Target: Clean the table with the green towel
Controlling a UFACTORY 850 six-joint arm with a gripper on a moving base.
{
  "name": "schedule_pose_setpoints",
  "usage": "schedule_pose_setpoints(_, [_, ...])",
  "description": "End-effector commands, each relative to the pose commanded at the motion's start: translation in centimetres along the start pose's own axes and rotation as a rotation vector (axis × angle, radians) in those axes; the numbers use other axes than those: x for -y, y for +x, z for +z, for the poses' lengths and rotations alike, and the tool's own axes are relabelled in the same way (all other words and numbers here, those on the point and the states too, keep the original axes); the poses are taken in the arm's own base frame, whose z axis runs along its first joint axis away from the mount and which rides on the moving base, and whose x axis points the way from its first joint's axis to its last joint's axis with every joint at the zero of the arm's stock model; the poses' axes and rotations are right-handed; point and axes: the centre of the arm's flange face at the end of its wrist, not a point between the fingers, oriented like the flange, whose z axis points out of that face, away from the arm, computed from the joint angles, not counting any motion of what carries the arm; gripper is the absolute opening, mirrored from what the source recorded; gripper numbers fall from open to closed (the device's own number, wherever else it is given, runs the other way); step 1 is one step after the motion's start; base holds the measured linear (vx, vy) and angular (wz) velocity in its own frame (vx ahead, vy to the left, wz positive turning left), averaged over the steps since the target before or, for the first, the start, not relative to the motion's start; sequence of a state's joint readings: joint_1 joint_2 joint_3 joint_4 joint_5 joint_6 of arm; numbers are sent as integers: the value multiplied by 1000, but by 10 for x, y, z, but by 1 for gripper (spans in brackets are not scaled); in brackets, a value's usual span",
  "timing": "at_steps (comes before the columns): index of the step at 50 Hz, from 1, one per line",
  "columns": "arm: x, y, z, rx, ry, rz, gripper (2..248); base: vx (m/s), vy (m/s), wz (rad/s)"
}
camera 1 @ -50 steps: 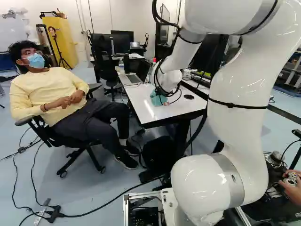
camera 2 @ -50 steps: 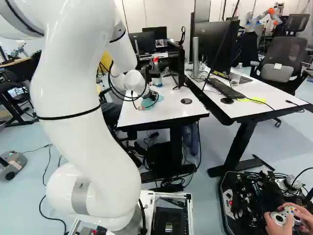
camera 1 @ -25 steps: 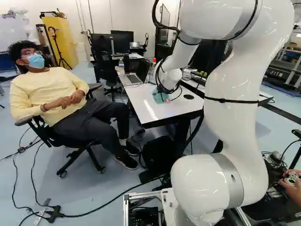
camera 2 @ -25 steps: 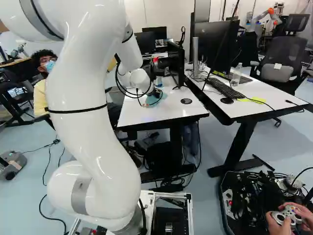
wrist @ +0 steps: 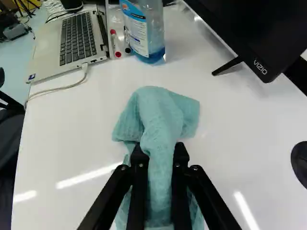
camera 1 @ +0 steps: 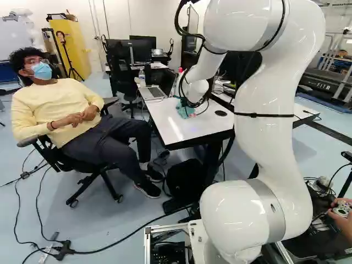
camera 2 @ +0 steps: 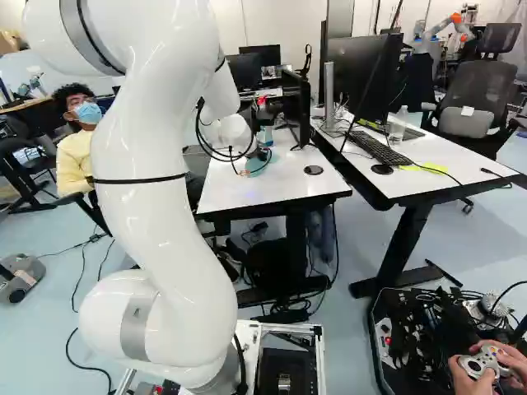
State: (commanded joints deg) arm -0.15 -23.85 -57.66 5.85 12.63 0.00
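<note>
Green towel (wrist: 160, 112) gripped, free end facing the bottle (wrist: 144, 31)

The towel runs near to far through the gripper (wrist: 159, 149), whose fingers stand parted only by the bunched cloth they pinch from both sides. Its looser end fans over the white table (wrist: 72, 124) on the far side of the fingers. A wiping stroke likely comes next; pushed far, it could knock the bottle. The laptop (wrist: 72, 43) sits far left, the monitor (wrist: 249, 24) far right. Another desk (camera 2: 461, 156) stands to the right.
</note>
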Motion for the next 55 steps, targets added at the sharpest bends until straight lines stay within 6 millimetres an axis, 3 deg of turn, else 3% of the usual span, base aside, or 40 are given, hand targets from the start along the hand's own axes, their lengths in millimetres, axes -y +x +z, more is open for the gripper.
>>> schedule_pose_setpoints(32, [34,-34,-37,30,48,-50,54,0,0,0])
schedule_pose_setpoints(41, [31,-45,-50,38,46,-50,54,0,0,0])
schedule_pose_setpoints(55, [10,-49,-58,41,19,-24,54,0,0,0])
